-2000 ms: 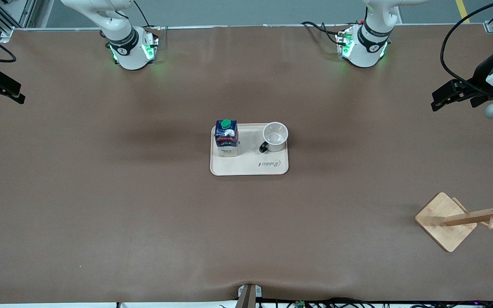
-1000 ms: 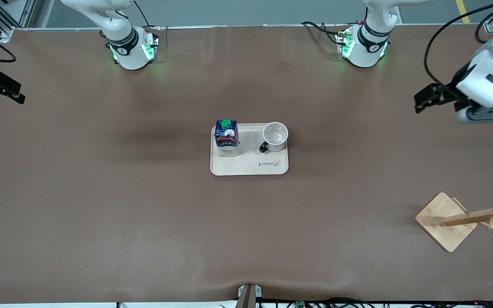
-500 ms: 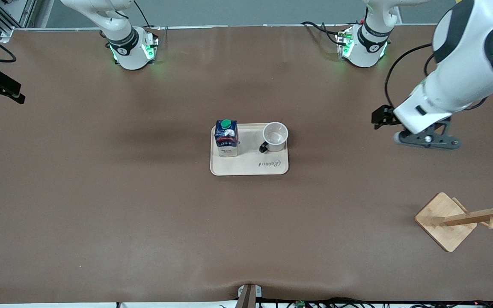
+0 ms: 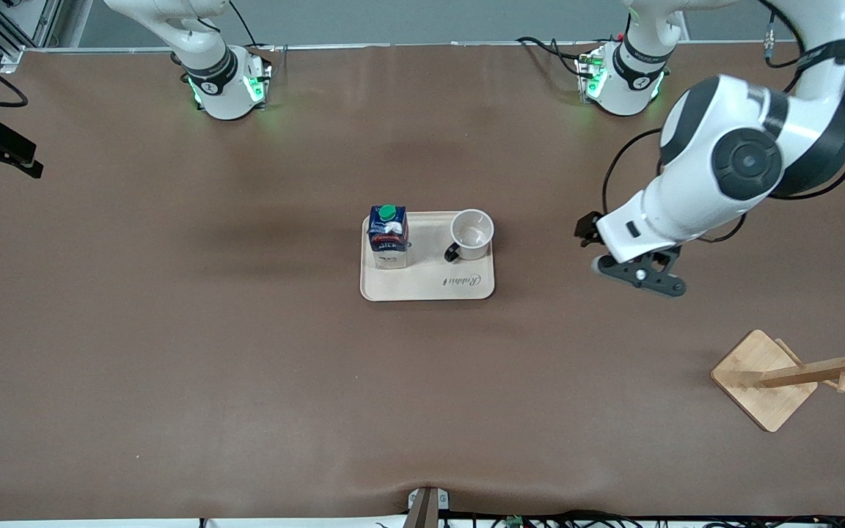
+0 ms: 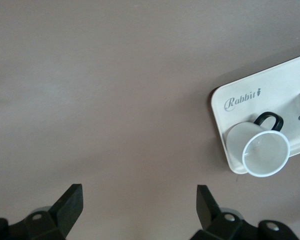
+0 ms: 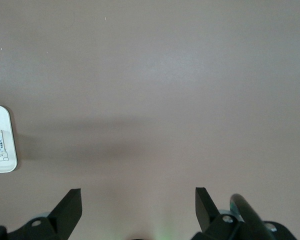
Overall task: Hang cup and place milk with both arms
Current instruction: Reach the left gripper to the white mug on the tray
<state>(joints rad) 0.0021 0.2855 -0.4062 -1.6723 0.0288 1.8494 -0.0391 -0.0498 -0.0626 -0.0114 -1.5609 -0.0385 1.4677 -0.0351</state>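
Front view, left end effector (image 5: 139,206) wide open, empty, over table (image 4: 173,330) beside tray (image 4: 427,290), right end effector (image 6: 138,205) wide open, empty, far from tray at left edge

Showing a matt brown surface (image 4: 173,352), a smooth cream tray (image 4: 422,290), a glossy white cup (image 4: 472,235), a printed blue milk (image 4: 387,236), and a pale wooden rack (image 4: 763,378).

A wide brown table (image 4: 173,330) filled most of what I saw, evenly lit with soft shadows near its middle. Along its top edge ran a grey floor strip (image 4: 422,22), with black cables (image 4: 540,45) trailing there.
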